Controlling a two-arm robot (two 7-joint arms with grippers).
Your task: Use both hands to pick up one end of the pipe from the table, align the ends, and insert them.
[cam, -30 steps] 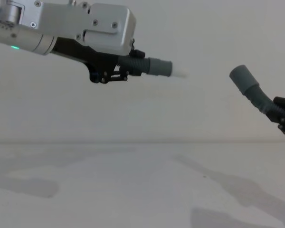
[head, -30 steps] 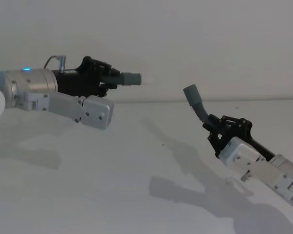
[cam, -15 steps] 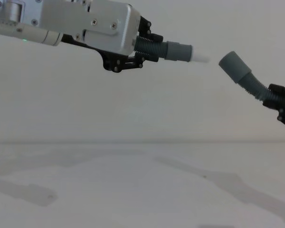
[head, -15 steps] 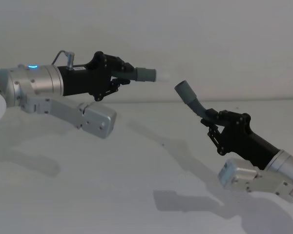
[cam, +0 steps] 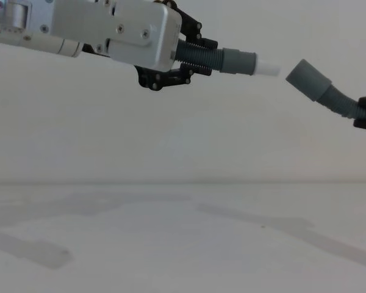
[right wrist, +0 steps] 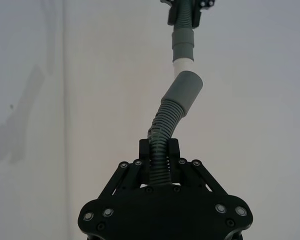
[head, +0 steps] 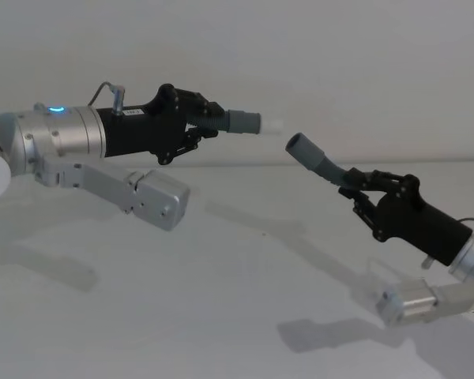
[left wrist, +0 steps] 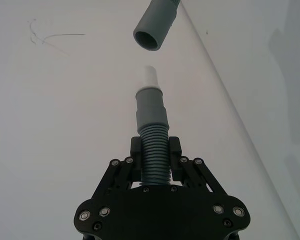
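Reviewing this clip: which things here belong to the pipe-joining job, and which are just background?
Job: left gripper, short hose piece, white tip; right gripper, longer hose piece, open socket; table.
Just there: back wall, dark speck on table.

Desk [head: 221, 308]: plain flat white matte surface, faintly smudged. Soft grey shadows [head: 332, 335] lie on it beneath the left end effector [head: 209, 122] and right end effector [head: 354, 192]. Tiny dark speck [cam: 262, 227] sits below the gap between them.

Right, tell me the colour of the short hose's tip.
White tip, on a grey cuff; left wrist view shows it best.
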